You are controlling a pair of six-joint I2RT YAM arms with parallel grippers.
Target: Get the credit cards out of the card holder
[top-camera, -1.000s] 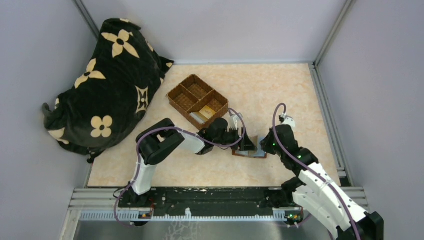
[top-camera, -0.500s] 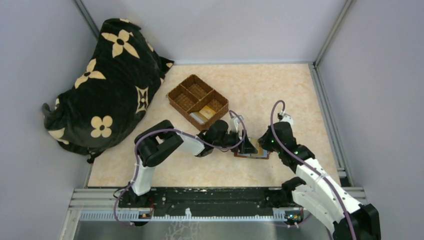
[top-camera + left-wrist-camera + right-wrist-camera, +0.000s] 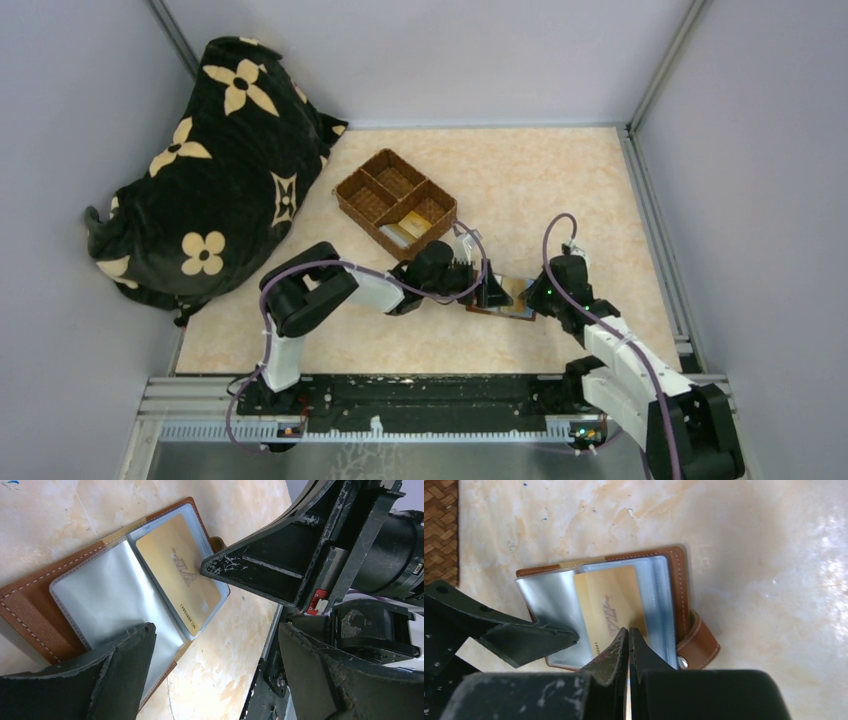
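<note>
The right claw (image 3: 628, 631) has its fingers pressed together, tips touching the gold card (image 3: 606, 605) inside a clear sleeve of the card holder (image 3: 681, 585). The card holder lies open on the bench (image 3: 764, 555). The left claw (image 3: 216, 629), spread wide, rests one finger on its other sleeve.

The card holder (image 3: 680, 595) lies on the table (image 3: 560, 190) before the basket (image 3: 368, 200).

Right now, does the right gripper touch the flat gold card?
Cannot tell. Right wrist view: the right gripper, jaws shut, overlaps the flat gold card; any gap is hidden.
</note>
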